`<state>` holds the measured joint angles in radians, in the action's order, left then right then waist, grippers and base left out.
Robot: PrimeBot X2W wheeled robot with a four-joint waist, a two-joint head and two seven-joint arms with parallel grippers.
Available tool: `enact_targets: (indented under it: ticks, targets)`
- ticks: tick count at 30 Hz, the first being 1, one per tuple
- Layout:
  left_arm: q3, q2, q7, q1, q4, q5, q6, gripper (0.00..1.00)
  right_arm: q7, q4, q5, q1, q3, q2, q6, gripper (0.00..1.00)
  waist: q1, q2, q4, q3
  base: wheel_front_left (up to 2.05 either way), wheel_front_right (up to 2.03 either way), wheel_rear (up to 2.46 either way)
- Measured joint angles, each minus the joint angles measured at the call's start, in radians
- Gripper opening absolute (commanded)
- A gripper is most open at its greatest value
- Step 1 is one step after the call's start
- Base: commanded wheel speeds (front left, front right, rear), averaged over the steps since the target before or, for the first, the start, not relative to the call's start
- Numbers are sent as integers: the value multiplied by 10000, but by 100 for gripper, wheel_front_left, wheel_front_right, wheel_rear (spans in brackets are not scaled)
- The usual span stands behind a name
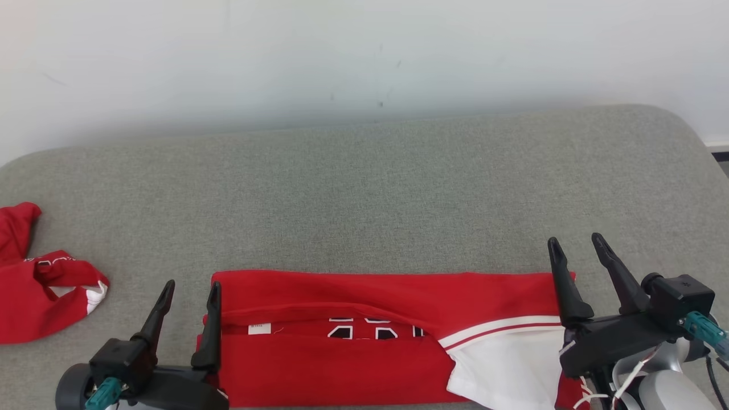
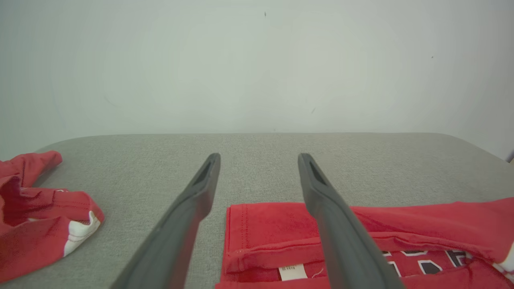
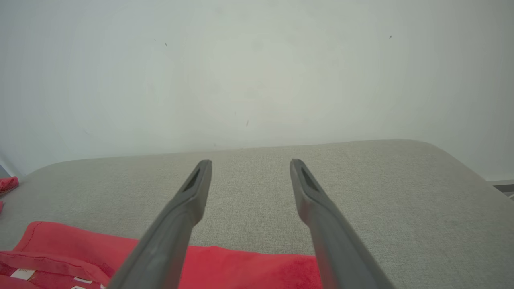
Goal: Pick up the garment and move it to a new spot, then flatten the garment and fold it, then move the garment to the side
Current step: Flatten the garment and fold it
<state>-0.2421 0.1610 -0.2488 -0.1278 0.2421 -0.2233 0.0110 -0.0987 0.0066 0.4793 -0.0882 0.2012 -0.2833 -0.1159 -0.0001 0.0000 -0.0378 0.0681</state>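
Observation:
A red garment (image 1: 364, 336) with white trim and black-and-white lettering lies folded in a long band near the front edge of the grey padded surface (image 1: 364, 193). Its left end with a small white label shows in the left wrist view (image 2: 277, 241), and its far edge in the right wrist view (image 3: 241, 265). My left gripper (image 1: 191, 290) hovers open at the garment's left end, one finger over its edge, holding nothing. At the garment's right end my right gripper (image 1: 575, 242) is open too, with nothing between its fingers (image 3: 188, 200).
A second red garment (image 1: 40, 285) with white trim lies crumpled at the surface's left edge, also in the left wrist view (image 2: 40, 212). A pale wall (image 1: 364, 57) stands behind the surface. The surface's right corner is rounded, with floor (image 1: 720, 156) beyond.

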Motion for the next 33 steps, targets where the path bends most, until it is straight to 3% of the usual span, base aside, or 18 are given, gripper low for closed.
enact_targets:
  ticks: [13,25,33]
  targets:
    - [477,67,385,603,-174,-33,-639,100,-441,1114,50,-183,-520,610,-73,100,1,0,379,-415,0,0,0]
    - [516,102,646,861,-721,-63,-729,100,-506,1396,56,-157,-537,662,-75,100,1,0,791,-333,0,0,0]
    - [487,138,817,1031,-886,-63,-731,100,326,1787,-150,12,-591,556,-84,100,1,0,826,-317,0,0,0]
